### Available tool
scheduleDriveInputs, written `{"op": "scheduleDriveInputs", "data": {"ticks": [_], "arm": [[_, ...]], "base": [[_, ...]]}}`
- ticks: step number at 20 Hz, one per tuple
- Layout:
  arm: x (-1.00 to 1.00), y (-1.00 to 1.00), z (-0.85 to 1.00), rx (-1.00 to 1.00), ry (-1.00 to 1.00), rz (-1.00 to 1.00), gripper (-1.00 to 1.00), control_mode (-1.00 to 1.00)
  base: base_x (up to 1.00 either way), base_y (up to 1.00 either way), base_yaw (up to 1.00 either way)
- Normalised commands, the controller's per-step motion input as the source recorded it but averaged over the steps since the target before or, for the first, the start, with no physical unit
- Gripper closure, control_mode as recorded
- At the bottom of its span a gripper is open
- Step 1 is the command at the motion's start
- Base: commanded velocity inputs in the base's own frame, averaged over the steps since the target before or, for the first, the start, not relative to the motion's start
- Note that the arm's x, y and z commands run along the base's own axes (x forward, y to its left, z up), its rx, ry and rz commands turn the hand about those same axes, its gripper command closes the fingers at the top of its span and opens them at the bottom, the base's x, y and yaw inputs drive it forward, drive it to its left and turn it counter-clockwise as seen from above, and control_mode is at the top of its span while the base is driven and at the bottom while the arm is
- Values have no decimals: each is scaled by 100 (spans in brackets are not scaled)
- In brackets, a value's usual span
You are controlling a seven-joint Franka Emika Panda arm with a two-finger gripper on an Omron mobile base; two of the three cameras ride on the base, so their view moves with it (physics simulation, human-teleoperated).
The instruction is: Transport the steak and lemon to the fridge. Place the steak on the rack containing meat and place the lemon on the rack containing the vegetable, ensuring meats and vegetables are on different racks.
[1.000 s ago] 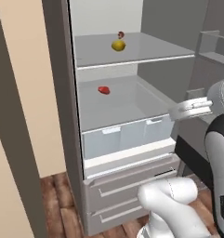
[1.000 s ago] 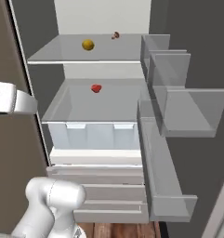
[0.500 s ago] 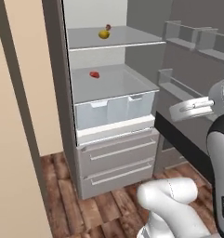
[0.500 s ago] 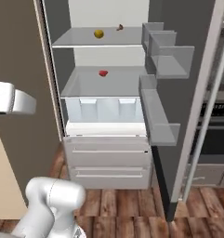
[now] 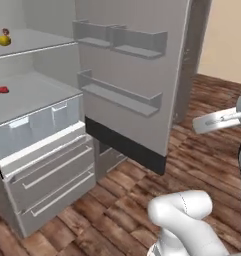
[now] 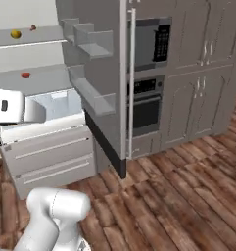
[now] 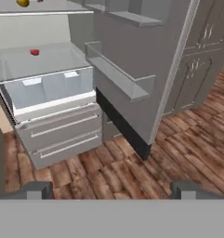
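Observation:
The fridge [image 5: 127, 85] stands open, its door swung out toward me. The yellow lemon [image 5: 3, 40] [image 6: 15, 34] [image 7: 23, 3] lies on the upper rack [image 5: 39, 44], right beside the tiny brownish-red vegetable [image 5: 6, 32] [image 6: 33, 27]. One shelf down rests a small red lump, the meat [image 5: 2, 90] [image 6: 25, 75] [image 7: 35, 52]. The steak is that red lump. My gripper [image 7: 112, 190] is open with nothing between its fingers, held well back from the fridge above the floor. Its white hand [image 5: 217, 120] [image 6: 14, 105] hangs level in both base views.
The open door carries several ledges [image 5: 119, 97] and has a dark bottom edge [image 5: 124, 145] jutting into the room. Under the shelves sit a clear bin [image 7: 48, 88] and two drawers [image 7: 62, 135]. A wall oven [image 6: 149, 100] and grey cabinets [image 6: 202, 78] stand to the right. Wood floor [image 7: 146, 172] lies ahead.
The whole picture has shifted: the base has backed off and turned right, so the fridge interior slid to the left. Nothing on the shelves moved. The gripper stayed open.

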Motion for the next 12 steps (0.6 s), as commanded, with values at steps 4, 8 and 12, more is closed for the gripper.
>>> {"op": "scheduleDriveInputs", "data": {"ticks": [4,8,12], "arm": [[0,0,0,0,0,0,-100,100],[0,0,0,0,0,0,-100,100],[0,0,0,0,0,0,-100,100]], "base": [[-15,14,-93],[-69,67,-73],[-78,39,-77]]}}
